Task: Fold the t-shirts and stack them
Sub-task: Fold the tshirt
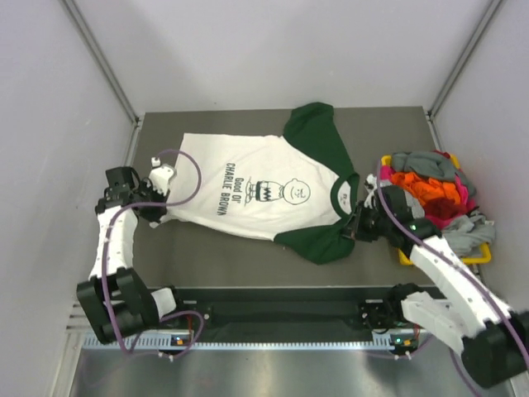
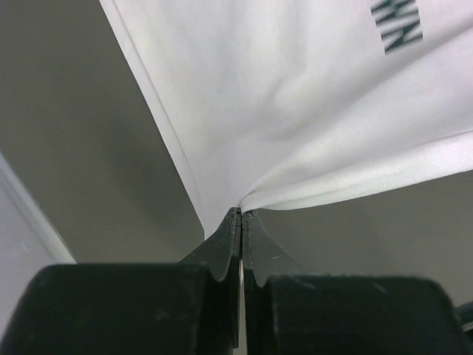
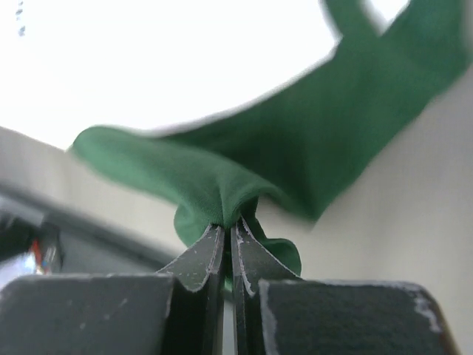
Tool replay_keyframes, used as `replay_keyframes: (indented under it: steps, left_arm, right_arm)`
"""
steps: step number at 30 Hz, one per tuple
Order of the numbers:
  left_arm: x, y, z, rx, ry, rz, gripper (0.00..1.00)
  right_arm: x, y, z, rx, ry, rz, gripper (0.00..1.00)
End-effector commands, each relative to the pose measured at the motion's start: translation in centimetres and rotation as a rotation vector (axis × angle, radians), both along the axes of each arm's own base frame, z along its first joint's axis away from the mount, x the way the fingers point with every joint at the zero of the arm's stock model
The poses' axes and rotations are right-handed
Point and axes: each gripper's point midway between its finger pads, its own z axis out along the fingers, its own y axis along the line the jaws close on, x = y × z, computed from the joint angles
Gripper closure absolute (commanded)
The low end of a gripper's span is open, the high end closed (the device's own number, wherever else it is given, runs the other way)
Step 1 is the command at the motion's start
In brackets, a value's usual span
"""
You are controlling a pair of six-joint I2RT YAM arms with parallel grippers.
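Note:
A white t-shirt [image 1: 248,186] with a black cartoon print, lettering and dark green sleeves lies spread on the grey table, collar to the right. My left gripper [image 1: 157,212] is shut on its white hem corner at the left; the left wrist view shows the white cloth [image 2: 295,111] pinched between the jaws [image 2: 242,214]. My right gripper [image 1: 354,229] is shut on the near green sleeve [image 1: 318,241]; the right wrist view shows green cloth [image 3: 310,148] bunched at the fingertips [image 3: 228,225]. Other t-shirts, grey, orange, red and pink, are piled [image 1: 430,186] at the right.
The pile sits in a yellow bin [image 1: 479,252] at the table's right edge. White walls stand close on the left, right and back. The arm bases and a black rail [image 1: 273,310] run along the near edge.

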Motion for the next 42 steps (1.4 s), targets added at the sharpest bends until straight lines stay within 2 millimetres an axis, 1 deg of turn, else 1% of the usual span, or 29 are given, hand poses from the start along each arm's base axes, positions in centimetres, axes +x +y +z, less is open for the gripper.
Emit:
replay_keyframes:
  steps: [1,2,3,4,5,7,8,9,10,12,13,16,18,24,26,27,28,29,30,31,32,33,35,36,37,38,39,40,42]
  left_arm:
    - [5.0,-0.9,2.6,-0.102,-0.09,-0.01,1.0]
    - [6.1,-1.1,3.3,-0.096,-0.106,-0.022,1.0]
    - [6.7,-1.3,3.0,-0.085,-0.102,-0.032,1.0]
    - [7.4,-1.5,2.1,-0.073,-0.084,-0.042,1.0]
    - [8.4,-1.9,1.7,-0.02,-0.096,-0.051,1.0]
    - [9.4,-3.3,0.1,0.016,-0.07,-0.095,1.0]
    - [10.2,-3.3,0.0,0.036,-0.079,-0.096,1.0]
    - [10.6,-3.4,-1.0,0.031,-0.053,-0.094,1.0]
    - [11.0,-3.5,-1.2,0.029,-0.046,-0.092,1.0]
    - [12.5,-2.9,-1.1,0.046,-0.06,-0.06,1.0]
    - [12.9,-2.7,-2.1,0.044,-0.038,-0.04,1.0]
    - [14.4,-2.0,-3.0,0.059,-0.027,-0.007,1.0]
    - [14.7,-1.3,-4.4,0.079,0.009,0.022,1.0]
    - [15.0,-0.7,-5.8,0.116,0.049,0.056,1.0]
    - [15.0,-1.1,-5.9,0.119,0.05,0.045,1.0]
    - [15.0,-1.2,-5.8,0.121,0.051,0.049,0.79]
    - [15.2,-1.3,-5.5,0.127,0.043,0.051,0.65]
    - [15.1,-1.1,-5.2,0.141,0.043,0.062,0.54]
    - [15.1,-1.1,-4.1,0.142,0.021,0.067,0.48]
    - [15.1,-1.1,-3.4,0.144,0.003,0.066,0.47]
    - [15.0,-1.1,-2.4,0.145,-0.02,0.061,0.46]
    - [14.8,-1.2,-0.3,0.154,-0.074,0.052,0.46]
    - [13.5,-1.3,0.1,0.163,-0.094,0.039,0.43]
    - [12.9,-1.6,1.2,0.17,-0.127,0.006,0.44]
    - [11.5,-2.0,-0.2,0.17,-0.096,-0.025,0.45]
    - [10.7,-2.1,-0.9,0.172,-0.085,-0.051,0.46]
    - [10.2,-2.2,-1.3,0.2,-0.089,-0.096,0.46]
    - [8.7,-2.3,-3.4,0.213,-0.04,-0.122,0.46]
    - [8.0,-1.8,-5.1,0.269,-0.014,-0.159,0.46]
  right_arm:
    - [8.9,-0.2,3.0,-0.027,-0.219,-0.016,1.0]
    - [9.9,0.0,2.9,-0.02,-0.219,-0.008,1.0]
    - [10.9,-0.1,2.7,-0.041,-0.223,0.0,1.0]
    - [12.3,-0.1,3.4,-0.058,-0.245,0.001,1.0]
    - [13.3,-0.4,1.7,-0.099,-0.199,-0.006,1.0]
    - [15.4,-0.4,1.0,-0.147,-0.19,0.015,1.0]
    - [16.0,-0.3,0.9,-0.156,-0.189,0.025,1.0]
    - [16.5,-0.3,0.6,-0.174,-0.181,0.051,1.0]
    - [17.7,0.0,0.3,-0.184,-0.171,0.06,1.0]
    - [18.7,-0.3,-0.3,-0.214,-0.152,0.058,1.0]
    - [19.4,-0.2,-0.7,-0.224,-0.135,0.059,1.0]
    - [20.7,-0.6,-1.5,-0.239,-0.115,0.051,1.0]
    - [21.5,-1.4,-1.8,-0.248,-0.107,0.023,1.0]
    - [23.2,-2.1,-2.9,-0.262,-0.083,0.005,0.98]
    - [23.5,-2.1,-3.4,-0.265,-0.072,0.008,0.85]
    - [23.7,-2.0,-3.3,-0.265,-0.075,0.009,0.74]
    - [23.7,-2.2,-3.1,-0.269,-0.077,0.004,0.53]
    - [23.8,-2.6,-2.6,-0.285,-0.083,-0.009,0.47]
    - [23.5,-3.3,-1.5,-0.313,-0.102,-0.036,0.41]
    - [23.0,-3.3,-0.7,-0.31,-0.114,-0.038,0.4]
    - [22.6,-4.2,-0.1,-0.337,-0.122,-0.079,0.39]
    - [21.9,-4.7,0.3,-0.347,-0.124,-0.098,0.39]
    - [19.2,-5.6,0.6,-0.354,-0.123,-0.131,0.37]
    - [17.9,-5.6,0.3,-0.338,-0.103,-0.138,0.36]
    - [15.7,-5.9,-1.2,-0.337,-0.066,-0.134,0.35]
    - [14.3,-4.9,-2.0,-0.287,-0.036,-0.097,0.35]
    - [12.2,-4.8,-4.1,-0.278,0.024,-0.083,0.34]
    - [11.3,-4.5,-4.4,-0.262,0.032,-0.075,0.34]
    - [9.4,-4.2,-6.1,-0.226,0.067,-0.078,0.34]
